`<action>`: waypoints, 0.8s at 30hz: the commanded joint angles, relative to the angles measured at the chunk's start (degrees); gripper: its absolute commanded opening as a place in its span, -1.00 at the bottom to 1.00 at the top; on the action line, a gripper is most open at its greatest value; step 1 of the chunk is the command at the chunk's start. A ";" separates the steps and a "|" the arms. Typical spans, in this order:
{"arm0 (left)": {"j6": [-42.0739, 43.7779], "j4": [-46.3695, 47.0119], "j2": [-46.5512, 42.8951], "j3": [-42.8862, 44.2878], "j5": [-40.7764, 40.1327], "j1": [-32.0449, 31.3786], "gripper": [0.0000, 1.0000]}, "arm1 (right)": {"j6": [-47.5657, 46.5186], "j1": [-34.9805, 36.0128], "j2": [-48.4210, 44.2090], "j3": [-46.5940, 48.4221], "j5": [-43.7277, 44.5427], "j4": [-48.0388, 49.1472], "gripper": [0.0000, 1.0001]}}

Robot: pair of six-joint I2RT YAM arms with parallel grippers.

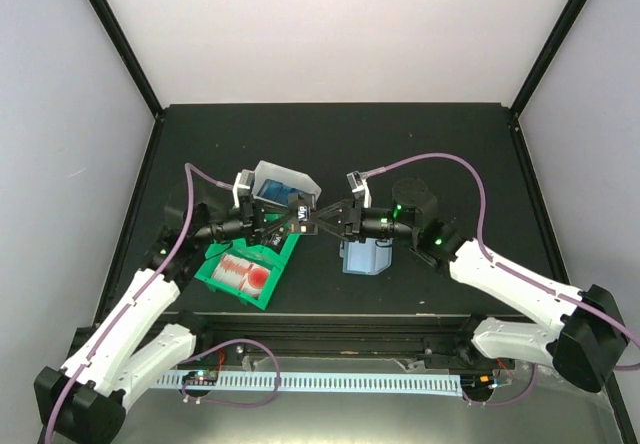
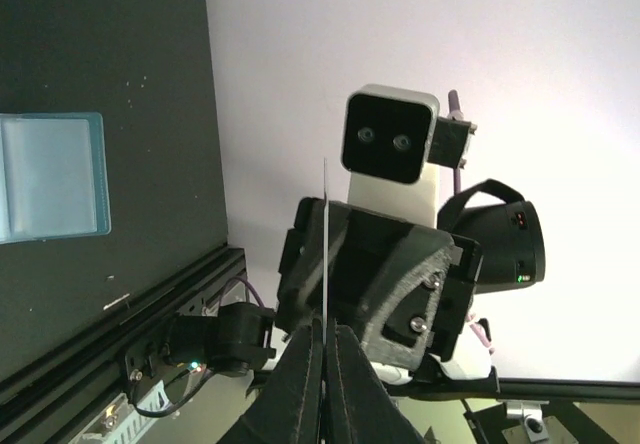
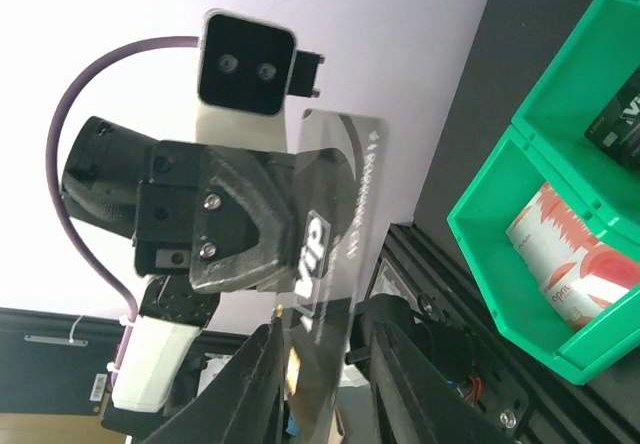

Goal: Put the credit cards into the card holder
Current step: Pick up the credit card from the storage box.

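Observation:
A black credit card (image 1: 303, 214) with white lettering hangs in the air between both grippers over the table's middle. My left gripper (image 1: 290, 220) is shut flat on one end of it; in the left wrist view the card (image 2: 325, 224) stands edge-on out of the closed fingertips (image 2: 325, 329). My right gripper (image 3: 325, 339) faces it from the other side, one finger beside each flat face of the card (image 3: 340, 194). The teal card holder (image 1: 365, 256) lies flat on the table below the right gripper, also seen as a teal card holder (image 2: 50, 176). More credit cards (image 3: 570, 254), red and white, lie in the green bin.
The green bin (image 1: 268, 282) sits front left of the grippers, with a black card (image 3: 620, 114) in its far compartment. A white bin (image 1: 285, 179) stands tilted behind the left gripper. A black rail (image 1: 330, 324) runs along the table's near edge.

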 commanded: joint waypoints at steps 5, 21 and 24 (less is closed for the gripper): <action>2.43 1.70 -0.97 -0.34 1.12 -0.40 -0.84 | -2.51 -0.07 1.22 0.98 0.06 2.11 -0.75; 24.16 -9.14 7.59 0.61 -13.02 -6.84 0.32 | -18.17 -5.90 -8.35 -8.20 19.27 -19.11 -0.98; 26.06 -5.03 11.26 0.97 -16.00 -11.67 0.33 | -18.66 -7.55 -9.53 -12.04 21.37 -21.69 -0.98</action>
